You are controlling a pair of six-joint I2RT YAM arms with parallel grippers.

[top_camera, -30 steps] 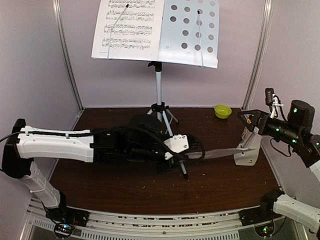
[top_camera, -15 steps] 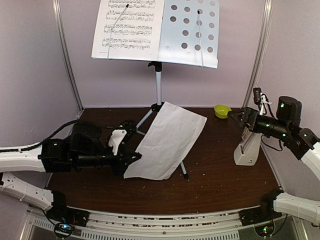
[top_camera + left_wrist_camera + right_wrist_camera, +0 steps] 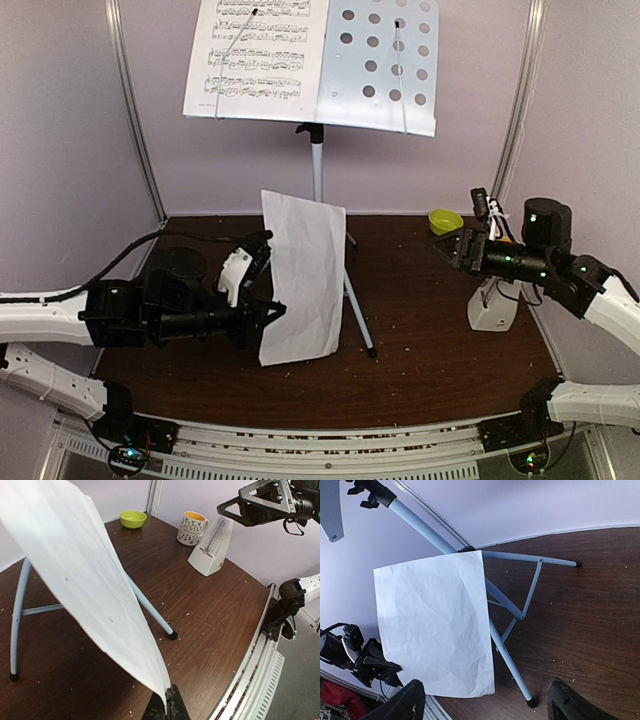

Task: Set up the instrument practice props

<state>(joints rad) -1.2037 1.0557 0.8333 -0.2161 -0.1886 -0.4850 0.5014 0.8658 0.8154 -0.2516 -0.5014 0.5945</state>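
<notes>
The tall silver tripod music stand (image 3: pixel 317 170) stands at the back, and its white perforated desk (image 3: pixel 380 62) carries one sheet-music page (image 3: pixel 258 55) on the left half. My left gripper (image 3: pixel 272 318) is shut on the bottom corner of the second page (image 3: pixel 303 275). It holds the page upright, blank side out, in front of the stand's legs. In the left wrist view the page (image 3: pixel 85 575) rises from my closed gripper (image 3: pixel 169 702). My right gripper (image 3: pixel 447 250) is open and empty in the air, left of the white pyramid metronome (image 3: pixel 493 305). The page also shows in the right wrist view (image 3: pixel 432 625).
A yellow-green bowl (image 3: pixel 445 221) sits at the back right. A white mug with an orange inside (image 3: pixel 192 527) stands behind the metronome (image 3: pixel 212 550). The stand's legs (image 3: pixel 512 665) spread over the table's middle. Purple walls close in the sides.
My left arm has drawn back to the left with the page and turned it from flat to upright. My right gripper has moved left, away from the metronome's top.
</notes>
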